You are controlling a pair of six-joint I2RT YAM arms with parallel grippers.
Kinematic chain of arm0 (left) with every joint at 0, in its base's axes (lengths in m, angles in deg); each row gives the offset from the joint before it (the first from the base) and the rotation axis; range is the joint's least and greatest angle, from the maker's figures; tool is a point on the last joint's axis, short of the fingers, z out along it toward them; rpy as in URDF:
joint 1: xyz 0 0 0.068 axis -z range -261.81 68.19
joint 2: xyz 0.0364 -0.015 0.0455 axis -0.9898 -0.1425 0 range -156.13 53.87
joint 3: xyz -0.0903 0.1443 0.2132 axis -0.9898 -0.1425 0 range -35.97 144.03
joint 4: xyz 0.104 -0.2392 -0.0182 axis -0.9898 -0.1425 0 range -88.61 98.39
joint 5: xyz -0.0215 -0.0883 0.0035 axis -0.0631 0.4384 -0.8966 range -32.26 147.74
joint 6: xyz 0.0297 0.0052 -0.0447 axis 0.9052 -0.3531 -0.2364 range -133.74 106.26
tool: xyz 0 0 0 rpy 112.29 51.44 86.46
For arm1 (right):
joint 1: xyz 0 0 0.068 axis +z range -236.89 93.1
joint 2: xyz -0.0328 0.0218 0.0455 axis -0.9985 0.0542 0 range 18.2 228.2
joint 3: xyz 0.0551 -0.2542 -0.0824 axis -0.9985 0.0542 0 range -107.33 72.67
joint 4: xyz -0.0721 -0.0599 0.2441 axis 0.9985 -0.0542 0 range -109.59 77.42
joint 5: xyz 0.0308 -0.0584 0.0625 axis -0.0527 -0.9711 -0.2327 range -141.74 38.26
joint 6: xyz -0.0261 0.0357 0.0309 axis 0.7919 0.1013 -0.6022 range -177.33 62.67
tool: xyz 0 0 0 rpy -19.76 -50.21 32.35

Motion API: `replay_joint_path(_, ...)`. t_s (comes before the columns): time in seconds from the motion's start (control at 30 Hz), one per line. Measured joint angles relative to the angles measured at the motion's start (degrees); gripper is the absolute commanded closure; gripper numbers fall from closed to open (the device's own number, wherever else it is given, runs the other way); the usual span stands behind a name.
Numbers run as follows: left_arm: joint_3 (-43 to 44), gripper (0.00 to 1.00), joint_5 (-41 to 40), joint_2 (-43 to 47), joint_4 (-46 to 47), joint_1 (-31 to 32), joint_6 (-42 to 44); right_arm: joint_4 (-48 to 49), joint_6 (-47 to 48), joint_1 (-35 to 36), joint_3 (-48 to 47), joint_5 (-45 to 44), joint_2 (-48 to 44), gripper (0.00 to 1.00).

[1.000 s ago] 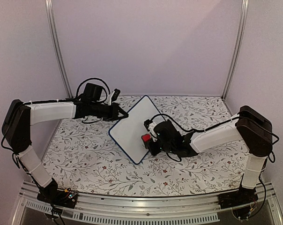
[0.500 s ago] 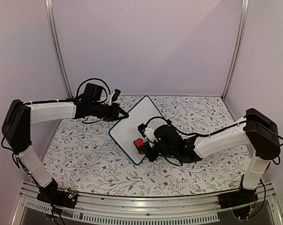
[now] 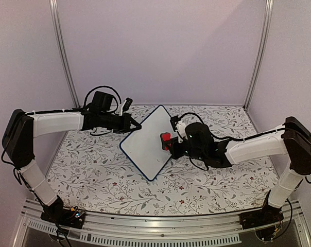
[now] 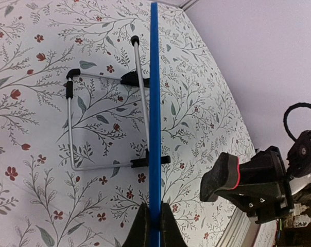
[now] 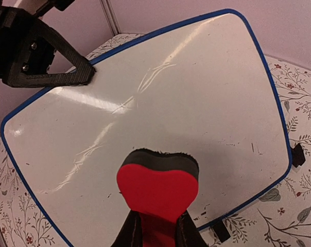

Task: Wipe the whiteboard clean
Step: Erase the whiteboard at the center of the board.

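Observation:
The whiteboard point(image 3: 142, 146), white with a thin blue frame, stands tilted at mid-table on its wire stand point(image 4: 70, 128). My left gripper point(image 3: 136, 125) is shut on its upper left edge; in the left wrist view the blue frame point(image 4: 154, 103) runs edge-on between the fingertips point(image 4: 143, 226). My right gripper point(image 5: 158, 229) is shut on a red eraser point(image 5: 158, 188) with a dark felt face, held in front of the board's right half point(image 5: 171, 98). Seen from the left wrist, the eraser point(image 4: 222, 177) stands a little off the board. The face is wiped nearly clean, with small dark specks near its lower right edge.
A floral cloth point(image 3: 93, 175) covers the table. Pale walls and two metal poles point(image 3: 63, 51) close in the back and sides. The right arm point(image 3: 248, 149) reaches in low from the right. A black cable loop point(image 3: 101, 92) sits above the left wrist.
My right gripper first slid the eraser down and left across the board, then moved it up and right toward the board's right side. The left gripper and board have not moved.

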Motion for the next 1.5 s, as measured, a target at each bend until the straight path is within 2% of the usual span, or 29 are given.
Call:
replay_joint_path(0.3,0.0,1.00,0.0,0.0,0.0,0.0,0.0,11.3,-6.5,-1.0,1.7,7.6,8.3,1.00)
replay_joint_path(0.47,0.0,1.00,0.1,0.0,0.1,0.0,0.5,15.3,-8.9,-1.1,1.3,10.8,14.0,1.00)
replay_joint_path(0.63,0.0,1.00,0.0,0.0,0.4,-0.3,1.2,17.8,-10.2,-1.6,1.1,12.5,15.3,1.00)
replay_joint_path(1.2,0.0,1.00,0.0,0.0,0.5,-0.4,0.9,19.3,-12.2,-1.7,5.2,16.5,15.5,1.00)
replay_joint_path(1.5,0.0,1.00,0.0,0.0,0.8,-0.4,1.0,17.4,-11.3,-2.1,0.7,14.3,15.7,1.00)
